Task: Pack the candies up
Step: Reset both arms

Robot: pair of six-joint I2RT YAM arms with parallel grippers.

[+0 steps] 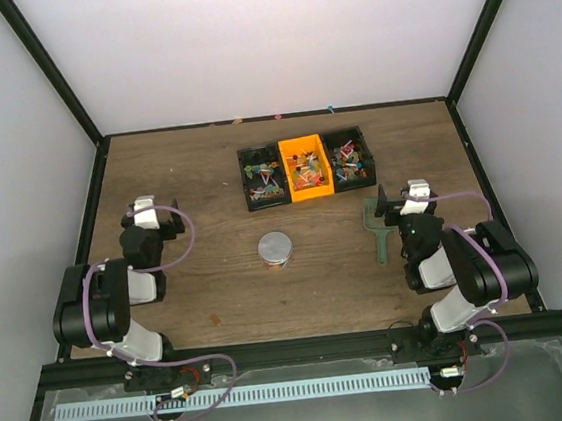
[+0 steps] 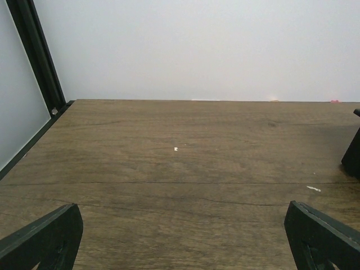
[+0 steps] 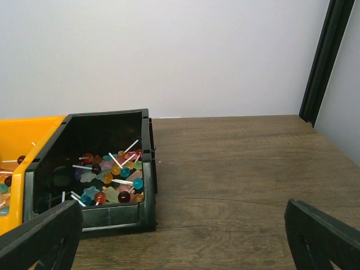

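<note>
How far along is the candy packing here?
Nothing looks done: the candies sit in their bins, and the jar stands apart from them. Nothing is in hand: the left gripper and right gripper are open and empty, with the green scoop lying untouched beside the right one. All the scooping and packing is left.
</note>
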